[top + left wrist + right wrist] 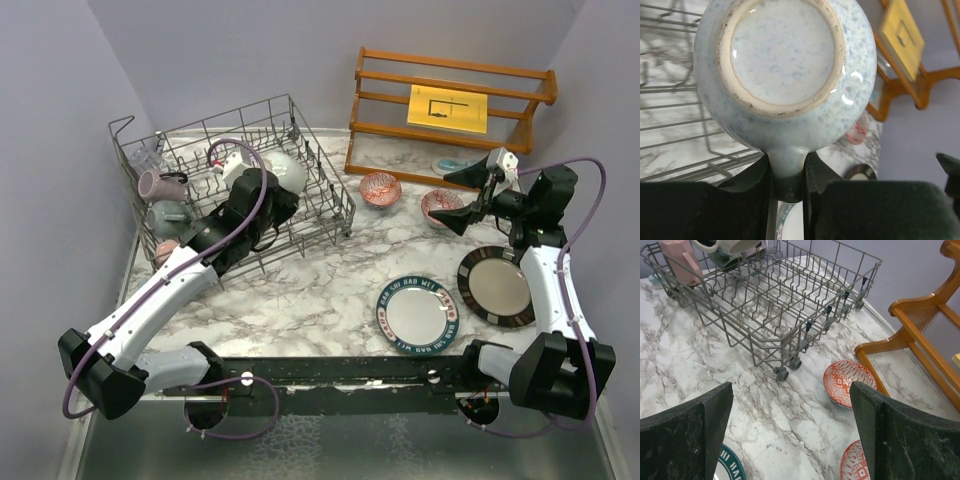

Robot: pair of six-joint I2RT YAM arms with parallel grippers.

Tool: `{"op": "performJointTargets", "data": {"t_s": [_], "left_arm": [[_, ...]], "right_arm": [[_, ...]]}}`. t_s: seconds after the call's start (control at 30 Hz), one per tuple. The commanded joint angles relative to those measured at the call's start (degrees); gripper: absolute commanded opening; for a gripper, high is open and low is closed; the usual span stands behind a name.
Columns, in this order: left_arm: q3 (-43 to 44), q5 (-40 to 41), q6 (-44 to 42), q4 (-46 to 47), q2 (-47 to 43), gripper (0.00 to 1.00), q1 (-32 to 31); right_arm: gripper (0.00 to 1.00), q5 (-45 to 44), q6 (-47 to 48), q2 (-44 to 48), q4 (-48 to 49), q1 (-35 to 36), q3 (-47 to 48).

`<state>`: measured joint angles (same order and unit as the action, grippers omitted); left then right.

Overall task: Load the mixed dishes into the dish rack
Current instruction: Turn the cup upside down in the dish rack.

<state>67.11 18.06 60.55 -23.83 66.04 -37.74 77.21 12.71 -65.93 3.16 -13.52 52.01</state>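
White mug over the rack; plates and bowls wait on the table.
Nearest, the blue-rimmed plate and dark-rimmed plate lie flat, untouched; beyond, the right gripper hangs with jaws wide by the red bowls, likely the next pick; farther, the left gripper pinches the mug's handle above the dish rack; it needs a free slot between tines, clear of the racked mugs at the left wall; the right side looks open.

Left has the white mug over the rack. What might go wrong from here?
The left tool grips the white mug only by its handle, so it may swing or slip over the dish rack. The open right tool hangs near two red bowls beside the wooden shelf; lowering could knock one.
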Motion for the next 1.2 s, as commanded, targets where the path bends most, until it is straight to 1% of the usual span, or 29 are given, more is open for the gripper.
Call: {"op": "performJointTargets", "data": {"t_s": [0.0,0.1,0.2,0.27,0.37,0.43,0.5,0.67,0.97,1.17], "left_arm": [[8.13,16.4,10.28,-15.28,1.84,0.0,-0.06],[18.08,22.06,18.83,-30.73,8.94,0.0,-0.06],[25.93,26.55,28.06,-45.5,15.5,0.0,-0.06],[29.39,28.03,32.18,-50.95,18.59,0.0,-0.06],[32.01,29.43,36.7,-55.9,21.39,0.0,-0.06],[32.05,30.31,39.01,-57.5,22.32,0.0,0.01],[30.27,30.83,41.41,-57.54,22.25,0.0,0.38],[27.14,31.29,47.1,-57.56,23.01,0.0,3.31],[20.68,26.41,55.2,-57.61,28.04,0.0,9.36],[20.39,23.15,57.53,-57.71,30.77,0.0,9.7]], "right_arm": [[1.0,-2.03,-2.44,0.31,2.26,-0.28,-1.47],[1.0,-1.9,-2.76,-0.21,2.47,-0.28,-1.58],[1.0,-1.94,-2.7,-0.58,2.51,-0.28,-1.76],[1.0,-1.79,-2.78,-0.81,2.63,-0.28,-1.83],[1.0,-1.24,-2.92,-1.09,2.96,-0.28,-2.05],[1.0,-1.05,-3.04,-1.36,3.1,-0.28,-2.23],[1.0,-0.4,-3.04,-1.59,3.1,-0.28,-2.2],[1.0,0.66,-3.3,-2.26,2.88,-0.28,-2.18],[1.0,1.69,-4.78,-2.67,5.12,-0.28,-3.3],[1.0,2.34,-5.89,-3.65,6.4,-0.28,-3.69]]}}
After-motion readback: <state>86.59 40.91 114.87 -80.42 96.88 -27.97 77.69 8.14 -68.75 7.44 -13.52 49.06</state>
